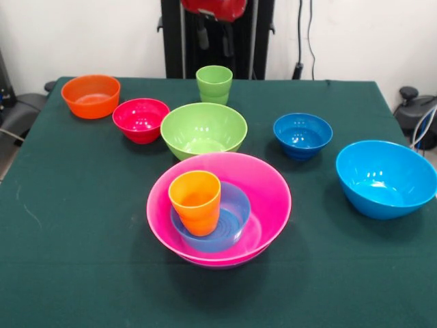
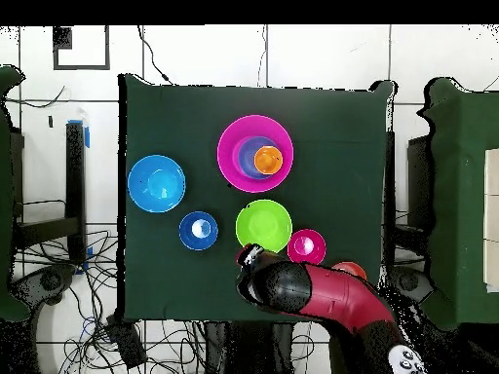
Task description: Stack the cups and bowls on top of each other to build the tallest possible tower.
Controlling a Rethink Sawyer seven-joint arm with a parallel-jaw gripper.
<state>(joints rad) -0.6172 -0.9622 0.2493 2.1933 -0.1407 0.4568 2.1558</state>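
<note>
The tower is a wide pink bowl (image 1: 263,188) (image 2: 234,151) holding a small light-blue bowl (image 1: 232,212) with the orange cup (image 1: 195,201) (image 2: 267,160) upright in it. Only a thin rim shows under the pink bowl. The light green cup (image 1: 214,84) stands at the far middle; the arm hides it in the overhead view. Loose bowls: lime green (image 1: 203,128) (image 2: 263,225), red (image 1: 141,119) (image 2: 306,245), orange (image 1: 90,96) (image 2: 349,270), dark-blue (image 1: 302,134) (image 2: 199,230), sky-blue (image 1: 386,178) (image 2: 156,183). My gripper (image 1: 214,42) (image 2: 250,259) hangs open and empty, high above the green cup.
The table has a dark green cloth (image 1: 82,260). The black pedestal (image 1: 174,41) stands at its far edge. My red arm (image 2: 331,297) reaches in over the table's edge near the red and orange bowls. Chairs and cables surround the table.
</note>
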